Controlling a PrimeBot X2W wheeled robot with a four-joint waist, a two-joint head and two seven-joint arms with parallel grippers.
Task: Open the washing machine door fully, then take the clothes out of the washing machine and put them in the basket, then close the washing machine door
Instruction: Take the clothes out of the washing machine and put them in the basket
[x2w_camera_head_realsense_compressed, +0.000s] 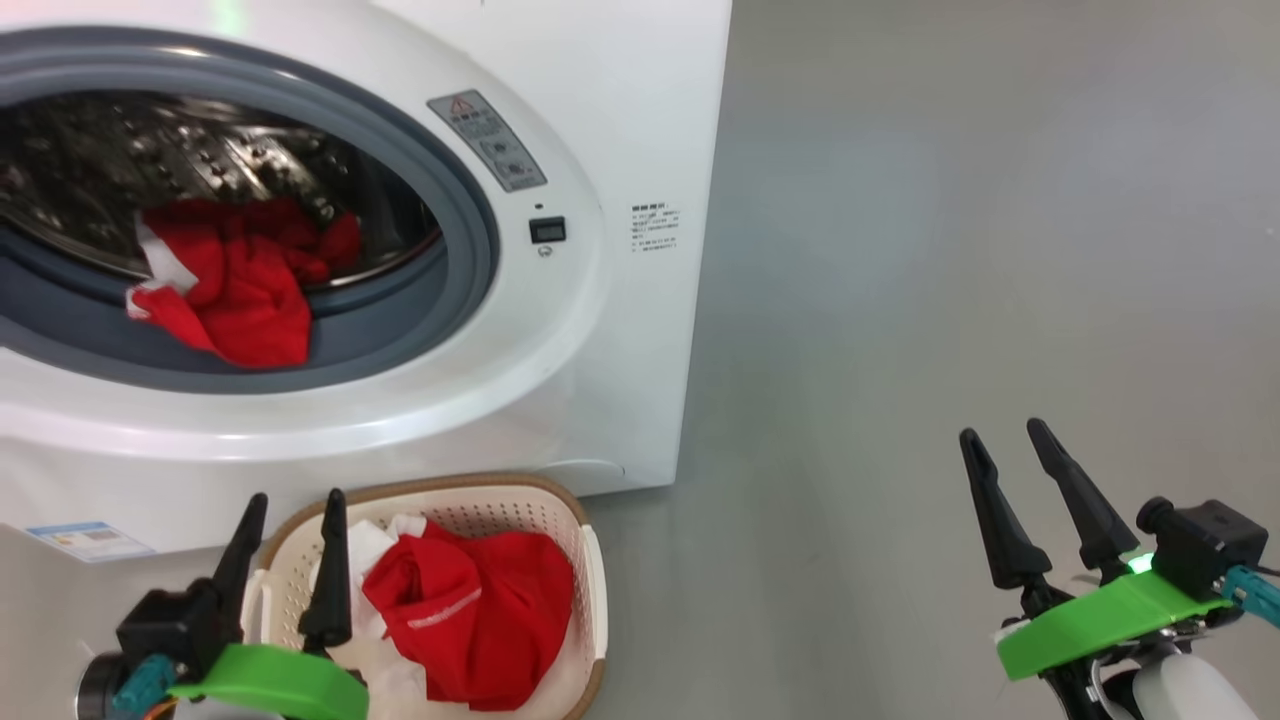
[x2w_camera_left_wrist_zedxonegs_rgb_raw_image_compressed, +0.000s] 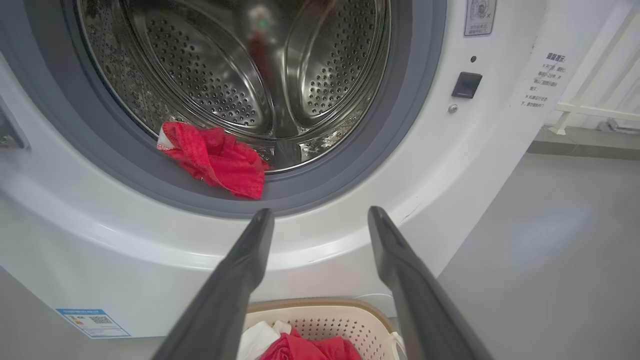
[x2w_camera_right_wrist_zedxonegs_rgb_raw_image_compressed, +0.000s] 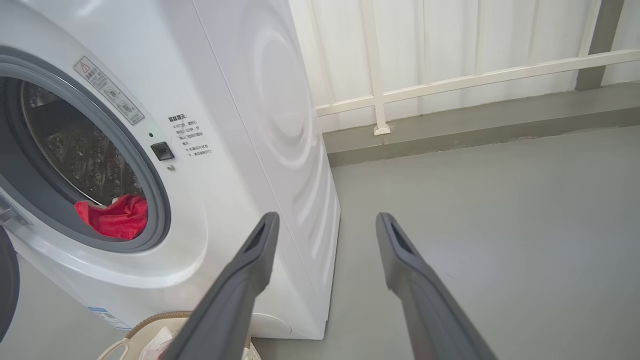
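Note:
The white washing machine stands with its port uncovered. A sliver of the black door shows at the left edge of the right wrist view, swung aside. Red clothes with a white strip lie on the grey gasket at the drum mouth. The cream basket sits on the floor in front of the machine and holds a red garment on white cloth. My left gripper hangs open just above the basket's left side, empty. My right gripper is open and empty over bare floor to the right.
Grey floor stretches to the right of the machine. A white railing and a low ledge run along the back wall. A blue sticker marks the machine's lower left front.

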